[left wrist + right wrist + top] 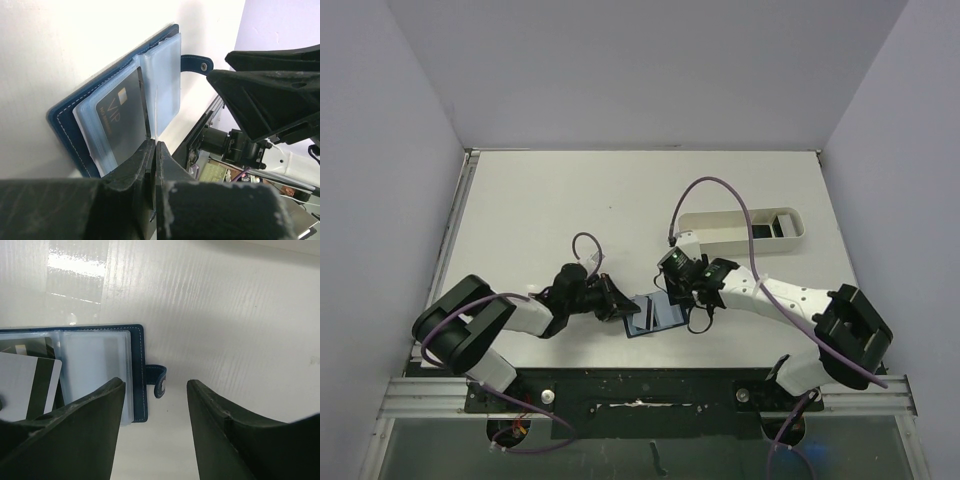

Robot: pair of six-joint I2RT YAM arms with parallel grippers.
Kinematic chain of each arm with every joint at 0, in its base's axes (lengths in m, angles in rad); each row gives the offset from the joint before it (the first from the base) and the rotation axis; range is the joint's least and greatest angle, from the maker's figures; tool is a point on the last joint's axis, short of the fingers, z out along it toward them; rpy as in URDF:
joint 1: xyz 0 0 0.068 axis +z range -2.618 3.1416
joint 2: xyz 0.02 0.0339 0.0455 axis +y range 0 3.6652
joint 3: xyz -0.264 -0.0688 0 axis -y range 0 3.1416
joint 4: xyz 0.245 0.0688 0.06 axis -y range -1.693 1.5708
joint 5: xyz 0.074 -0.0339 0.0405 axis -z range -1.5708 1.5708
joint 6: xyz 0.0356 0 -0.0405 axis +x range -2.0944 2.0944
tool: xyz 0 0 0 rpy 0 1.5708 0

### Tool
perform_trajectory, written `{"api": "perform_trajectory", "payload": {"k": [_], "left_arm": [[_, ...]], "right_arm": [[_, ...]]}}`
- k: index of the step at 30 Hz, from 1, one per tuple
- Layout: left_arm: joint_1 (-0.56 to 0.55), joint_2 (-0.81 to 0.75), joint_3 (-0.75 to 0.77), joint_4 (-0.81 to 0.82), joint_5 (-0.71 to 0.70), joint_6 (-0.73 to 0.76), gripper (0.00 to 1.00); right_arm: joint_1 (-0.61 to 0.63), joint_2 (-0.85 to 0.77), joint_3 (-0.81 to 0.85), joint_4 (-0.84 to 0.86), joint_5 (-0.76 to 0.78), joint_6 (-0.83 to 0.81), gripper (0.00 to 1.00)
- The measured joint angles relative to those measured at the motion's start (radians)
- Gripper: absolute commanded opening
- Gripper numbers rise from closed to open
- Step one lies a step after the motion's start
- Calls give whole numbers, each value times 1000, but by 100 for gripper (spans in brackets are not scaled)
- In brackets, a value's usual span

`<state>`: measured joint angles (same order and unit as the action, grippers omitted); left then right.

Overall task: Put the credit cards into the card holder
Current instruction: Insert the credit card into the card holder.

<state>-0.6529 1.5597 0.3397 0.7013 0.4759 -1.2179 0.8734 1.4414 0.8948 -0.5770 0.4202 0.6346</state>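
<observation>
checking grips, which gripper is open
The right gripper: its fingers stand apart over the card holder's snap tab. The left gripper is pinched shut on a credit card.

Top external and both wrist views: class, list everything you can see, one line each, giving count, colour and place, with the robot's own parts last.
card holder: one, navy blue with pale clear sleeves, open on the table between the grippers
credit cards: two, one black with gold VIP lettering in the holder's sleeve, one silver-white with a black stripe in the left gripper
tray: one, white, long oval, far right of table
dark items: inside the tray, too small to count
table: one, white
left gripper: one, black, shut on the silver-white card's edge
right gripper: one, black, open, over the holder's snap tab
</observation>
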Motion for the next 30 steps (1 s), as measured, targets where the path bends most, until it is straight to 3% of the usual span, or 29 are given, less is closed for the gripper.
{"api": "perform_trajectory", "payload": {"k": [4, 10, 17, 30], "left_arm": [[0, 8, 6, 0, 0, 6, 0], [2, 13, 10, -1, 0, 20, 0], [36, 4, 10, -18, -1, 35, 0], [41, -39, 3, -35, -2, 53, 0]], "right_arm": [[-22, 0, -11, 28, -12, -7, 49], [-64, 11, -77, 111, -60, -25, 29], [-70, 11, -166, 195, -125, -6, 13], [22, 11, -192, 246, -151, 114, 10]]}}
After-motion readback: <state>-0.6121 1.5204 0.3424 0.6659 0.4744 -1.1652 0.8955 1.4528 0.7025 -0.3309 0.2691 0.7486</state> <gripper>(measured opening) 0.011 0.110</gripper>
